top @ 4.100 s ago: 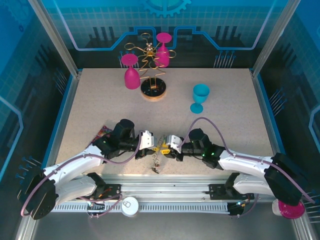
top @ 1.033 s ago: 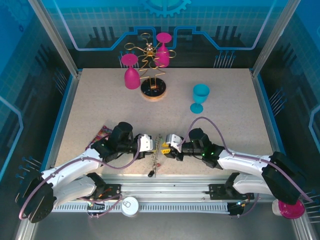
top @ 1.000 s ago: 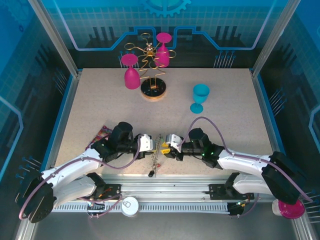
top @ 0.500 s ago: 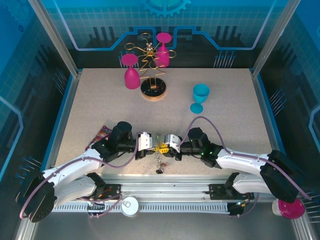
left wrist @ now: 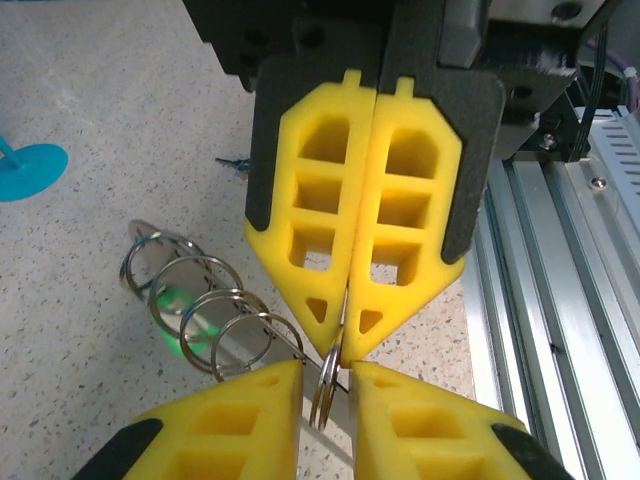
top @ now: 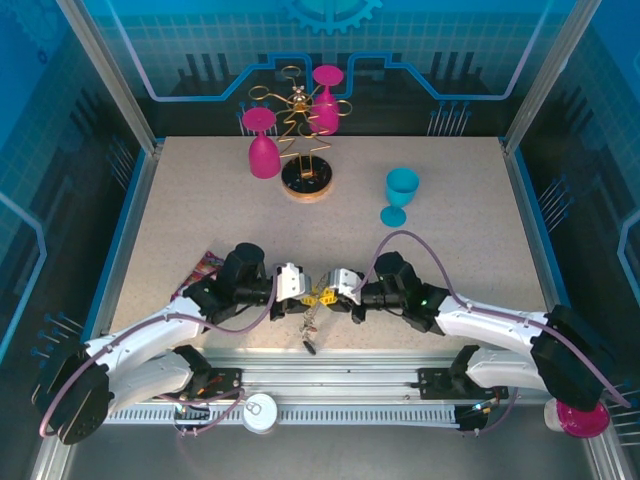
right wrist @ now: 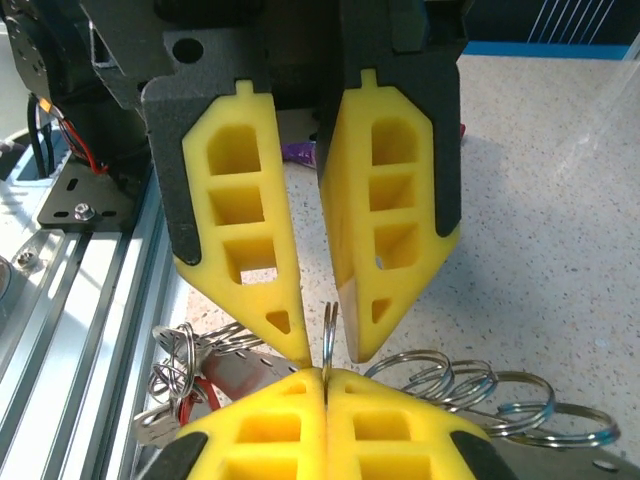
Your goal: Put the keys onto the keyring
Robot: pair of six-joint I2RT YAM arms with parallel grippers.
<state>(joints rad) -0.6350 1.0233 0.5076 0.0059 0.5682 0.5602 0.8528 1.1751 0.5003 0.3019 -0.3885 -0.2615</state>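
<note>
Speckled table (top: 470,240); teal cup (top: 401,192); pink cup (top: 263,155); wire stand (top: 306,180); packet (top: 205,266)

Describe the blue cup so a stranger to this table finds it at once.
Start at the speckled table and look to its far half, right of the middle. There the blue cup, a stemmed goblet, stands upright alone; the goblets by the gold wire stand to its left are pink.

You will find no lettering, number or brand here that can be read. The colourful packet (top: 206,264) near the left edge of the table (top: 450,250) carries print, but it is too small to make out. The gear emblem (top: 330,12) on the back wall is a plain graphic.
</note>
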